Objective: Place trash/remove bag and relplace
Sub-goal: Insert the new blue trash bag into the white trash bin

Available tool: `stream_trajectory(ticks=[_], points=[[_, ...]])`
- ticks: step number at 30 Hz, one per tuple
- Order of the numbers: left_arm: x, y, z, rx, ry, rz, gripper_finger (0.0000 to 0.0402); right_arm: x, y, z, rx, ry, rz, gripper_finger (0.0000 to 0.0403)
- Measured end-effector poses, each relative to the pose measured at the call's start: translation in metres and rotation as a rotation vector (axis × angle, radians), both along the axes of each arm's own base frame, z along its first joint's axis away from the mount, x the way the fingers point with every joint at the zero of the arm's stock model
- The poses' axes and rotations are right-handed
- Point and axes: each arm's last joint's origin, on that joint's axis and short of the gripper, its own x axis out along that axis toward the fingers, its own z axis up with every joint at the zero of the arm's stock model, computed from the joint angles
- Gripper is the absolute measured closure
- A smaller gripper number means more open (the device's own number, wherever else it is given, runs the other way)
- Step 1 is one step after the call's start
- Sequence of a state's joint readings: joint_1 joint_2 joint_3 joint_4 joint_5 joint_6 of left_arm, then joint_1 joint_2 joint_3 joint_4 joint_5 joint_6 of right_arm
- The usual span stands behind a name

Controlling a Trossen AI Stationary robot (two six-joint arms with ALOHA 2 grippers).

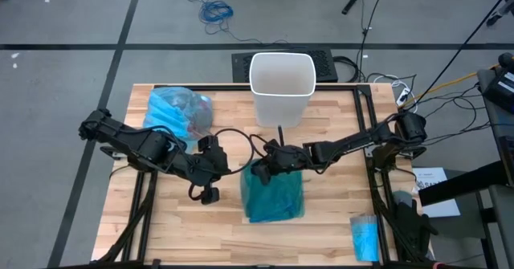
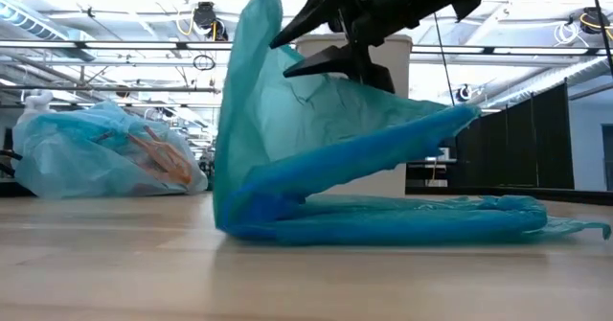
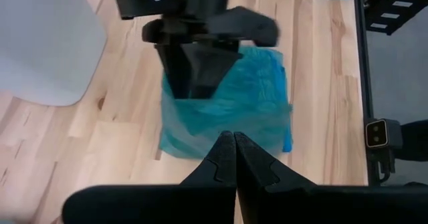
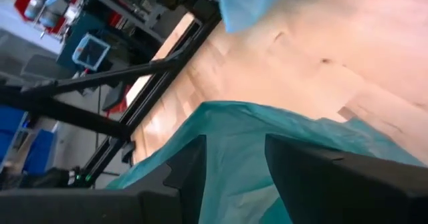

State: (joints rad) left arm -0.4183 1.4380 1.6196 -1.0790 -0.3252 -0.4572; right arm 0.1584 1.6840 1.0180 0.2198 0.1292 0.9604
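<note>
The light blue bag (image 1: 178, 112) lies bunched at the table's far left and rests on the wood. Brown trash (image 2: 158, 158) shows through its film. The white bin (image 1: 281, 84) stands upright at the far middle. A darker teal bag (image 1: 273, 193) lies at the table's middle, its left part raised (image 2: 254, 91). My right gripper (image 1: 269, 169) is open at that raised part, with teal film between its fingers (image 4: 234, 177). My left gripper (image 1: 223, 171) is shut and hovers just left of the teal bag, pointing at it (image 3: 234, 140). My right gripper comes slanting down from the table's right. Its open fingers (image 2: 306, 67) stand at the teal bag's raised upper layer (image 2: 268, 34), and film lies between and around them (image 4: 221, 130). The layer stands up like a tent. The bag's lower layer (image 2: 402, 220) stays flat on the table.
A small bright-blue roll (image 1: 365, 237) lies at the near right corner. A black metal frame (image 1: 369, 108) runs along the table's edges. Bare wood shows at the near left (image 1: 161, 229).
</note>
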Motion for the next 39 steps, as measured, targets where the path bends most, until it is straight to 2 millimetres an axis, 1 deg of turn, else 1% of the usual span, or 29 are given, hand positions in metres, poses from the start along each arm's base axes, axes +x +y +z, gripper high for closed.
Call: stream_trajectory(ticks=[5, 8, 14, 16, 18, 20, 24, 27, 31, 34, 36, 39], points=[[0.0, 0.0, 0.0, 0.008, 0.004, -0.006, 0.0402, 0.001, 0.009, 0.006, -0.028, -0.061, 0.012, 0.0257], [0.0, 0.0, 0.0, 0.014, 0.004, -0.012, 0.0402, 0.002, 0.01, 0.01, -0.026, -0.113, 0.016, 0.0257], [0.0, 0.0, 0.0, 0.014, 0.004, -0.013, 0.0402, 0.006, 0.014, 0.029, 0.005, -0.308, 0.093, 0.0257], [0.0, 0.0, 0.0, 0.014, 0.005, -0.014, 0.0402, 0.004, 0.016, 0.033, 0.015, -0.325, 0.122, 0.0257], [0.0, 0.0, 0.0, 0.013, 0.005, -0.015, 0.0402, 0.0, 0.019, 0.035, 0.012, -0.287, 0.134, 0.0257], [-0.001, -0.001, 0.0, 0.013, 0.006, -0.017, 0.0402, -0.006, 0.021, 0.033, -0.009, -0.202, 0.113, 0.0257], [-0.001, -0.001, 0.0, 0.013, 0.009, -0.018, 0.0402, -0.025, 0.026, 0.031, -0.057, -0.026, 0.053, 0.0257], [-0.001, -0.001, -0.001, 0.012, 0.01, -0.018, 0.0402, -0.038, 0.031, 0.034, -0.074, 0.048, 0.044, 0.0257], [-0.001, -0.001, -0.001, 0.009, 0.012, -0.022, 0.0402, -0.052, 0.045, 0.037, -0.09, 0.1, 0.052, 0.0257], [-0.001, -0.001, -0.001, 0.011, 0.015, -0.022, 0.0402, -0.062, 0.055, 0.034, -0.087, 0.154, 0.036, 0.0257], [-0.001, -0.001, -0.001, 0.012, 0.016, -0.022, 0.0402, -0.068, 0.064, 0.031, -0.089, 0.184, 0.0, 0.0257], [-0.001, -0.001, -0.001, 0.011, 0.016, -0.022, 0.0402, -0.084, 0.075, 0.022, -0.116, 0.274, -0.093, 0.0257]])
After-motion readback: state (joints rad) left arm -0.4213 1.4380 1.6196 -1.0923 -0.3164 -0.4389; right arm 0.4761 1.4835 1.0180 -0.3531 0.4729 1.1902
